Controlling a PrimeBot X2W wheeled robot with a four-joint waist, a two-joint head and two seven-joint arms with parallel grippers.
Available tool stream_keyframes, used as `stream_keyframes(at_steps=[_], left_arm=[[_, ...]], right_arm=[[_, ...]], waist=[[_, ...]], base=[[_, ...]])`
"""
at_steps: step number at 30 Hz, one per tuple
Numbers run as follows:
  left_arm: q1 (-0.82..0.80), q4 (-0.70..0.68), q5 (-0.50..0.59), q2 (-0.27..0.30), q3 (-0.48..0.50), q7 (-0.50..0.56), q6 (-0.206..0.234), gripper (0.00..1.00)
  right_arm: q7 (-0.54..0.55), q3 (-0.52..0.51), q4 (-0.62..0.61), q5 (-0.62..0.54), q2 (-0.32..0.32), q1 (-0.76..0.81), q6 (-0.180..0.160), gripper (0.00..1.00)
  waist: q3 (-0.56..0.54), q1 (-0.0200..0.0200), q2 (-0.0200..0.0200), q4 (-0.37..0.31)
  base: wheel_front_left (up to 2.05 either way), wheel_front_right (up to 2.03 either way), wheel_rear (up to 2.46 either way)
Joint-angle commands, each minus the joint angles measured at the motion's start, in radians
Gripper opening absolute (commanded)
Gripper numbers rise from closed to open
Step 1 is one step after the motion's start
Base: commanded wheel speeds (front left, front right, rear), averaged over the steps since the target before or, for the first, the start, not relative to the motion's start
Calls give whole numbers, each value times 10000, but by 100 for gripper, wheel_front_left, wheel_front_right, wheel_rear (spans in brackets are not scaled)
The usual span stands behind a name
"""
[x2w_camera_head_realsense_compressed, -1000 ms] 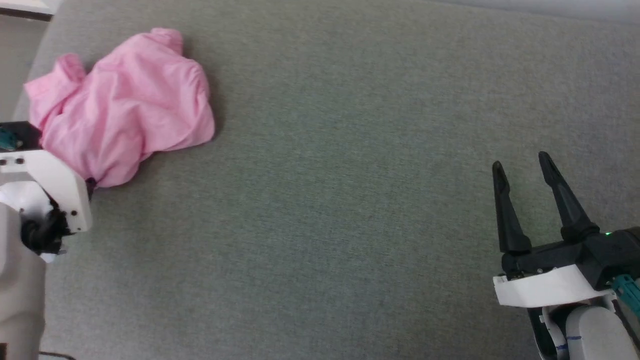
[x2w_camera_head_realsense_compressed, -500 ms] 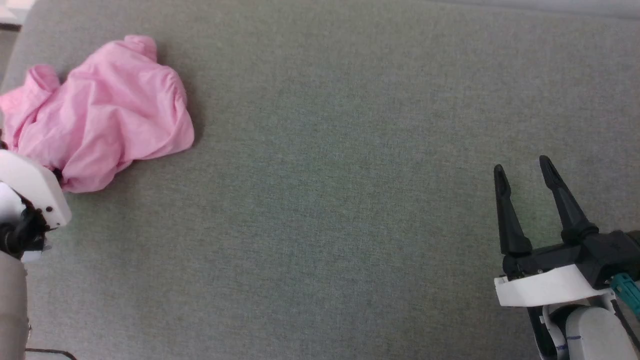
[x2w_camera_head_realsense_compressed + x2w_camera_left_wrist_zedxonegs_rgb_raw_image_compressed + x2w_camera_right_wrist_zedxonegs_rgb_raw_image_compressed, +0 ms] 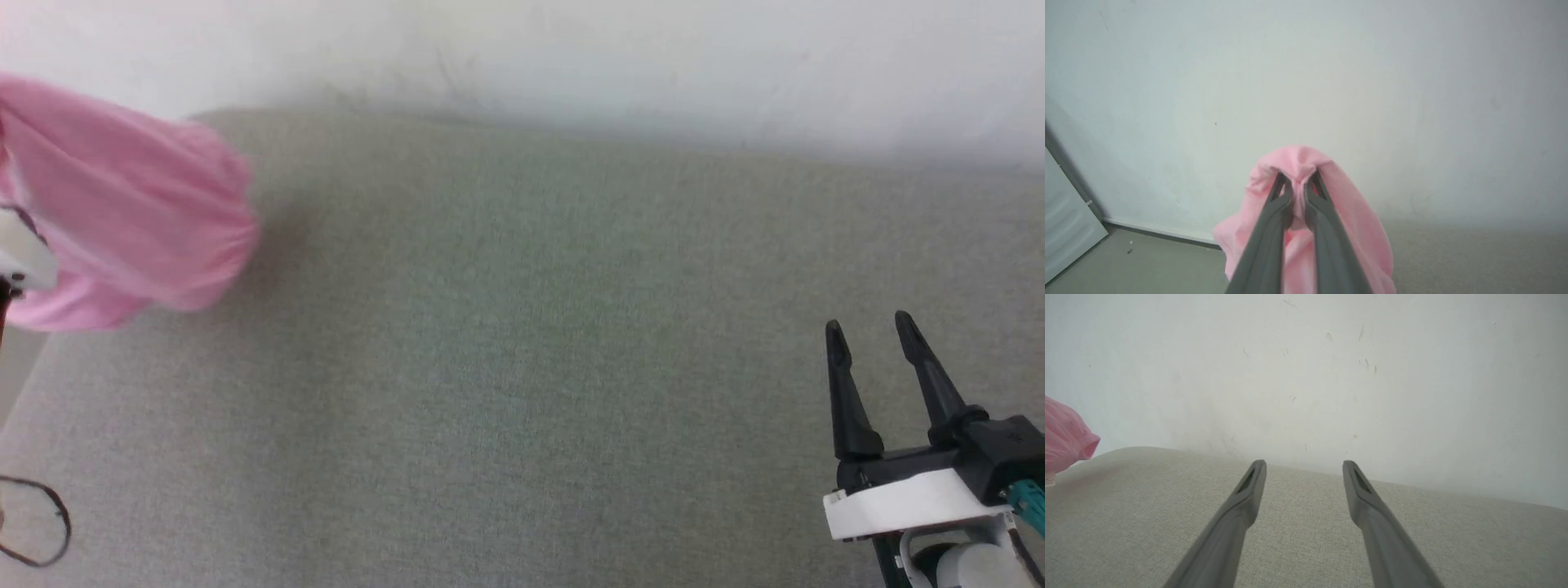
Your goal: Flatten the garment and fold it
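Much of the garment [image 3: 122, 196] is lost to me in the head view. It is smeared with blur and cut off by the left edge, so I cannot make out a waistband or legs. A white bit of housing [image 3: 24, 257] sits in front of it there, and the fingers past it are hidden. A dark cable loop [image 3: 49, 523] at the lower left is partly cropped too.

In the left wrist view the left tool [image 3: 1296, 179] is pinched almost closed on a bunched fold of the pink garment [image 3: 1355, 220]. The cloth bulges over the tips and drapes down on both sides of the fingers, against the pale wall [image 3: 1412, 81]. Its lower end runs out of the picture, so I cannot tell whether it touches the grey-green surface [image 3: 522, 367].

The right tool [image 3: 868, 327] is over the near right part of the surface, well apart from the garment. Its jaws are spread wide, with nothing between them and nothing touching them. In its own wrist view the right tool [image 3: 1304, 465] points across the surface towards the wall. At the far left edge I catch a corner of the garment [image 3: 1063, 433] with a small white label [image 3: 1050, 482] below it.
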Motion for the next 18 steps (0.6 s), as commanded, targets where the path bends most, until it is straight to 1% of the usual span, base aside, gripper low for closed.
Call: stream_keyframes(at_steps=[1, 4, 7, 10, 12, 13, 14, 16, 18], left_arm=[[94, -591, 135, -56, -78, -336, 89, 0], [70, -1664, 378, -226, -391, -604, 137, 0], [93, -2627, 569, -476, -782, -566, 195, 0], [274, -3533, 710, -869, -1429, -31, 208, 0], [479, -4075, 731, -1259, -1955, 482, 222, 0], [479, -4075, 731, -1259, -1955, 482, 222, 0], [789, -4475, 732, -1716, -2610, 1088, 219, 0], [1113, -4644, 743, -2178, -3327, 1594, 193, 0], [1401, -4505, 770, -2747, -4078, 1930, 175, 0]], right_arm=[[-47, -9, 33, 113, 25, 107, -21, 100], [-47, 48, 23, 171, 25, 144, -21, 100], [-47, 115, 9, 221, 25, 165, -21, 100], [-47, 126, -2, 262, 25, 162, -21, 100], [-47, 114, -41, 297, 25, 145, -21, 100], [-47, 114, -41, 297, 25, 145, -21, 100], [-47, 107, -74, 329, 25, 93, -21, 100], [-47, 115, -107, 360, 25, 15, -21, 100], [-47, 106, -147, 390, 25, -66, -21, 100]], waist=[[-905, 2, 0, -255], [-1004, 2, 0, -497], [-1043, 2, 0, -812], [-1007, 2, 0, -1186], [-933, 2, 0, -1459], [-933, 2, 0, -1459], [-815, 2, 0, -1755], [-663, 2, 0, -2057], [-472, 2, 0, -2371]], base=[[0, 0, 0], [0, 0, 0], [0, 0, 0], [0, 0, 0], [0, 0, 0], [0, 0, 0], [0, 0, 0], [0, 0, 0], [0, 0, 0]])
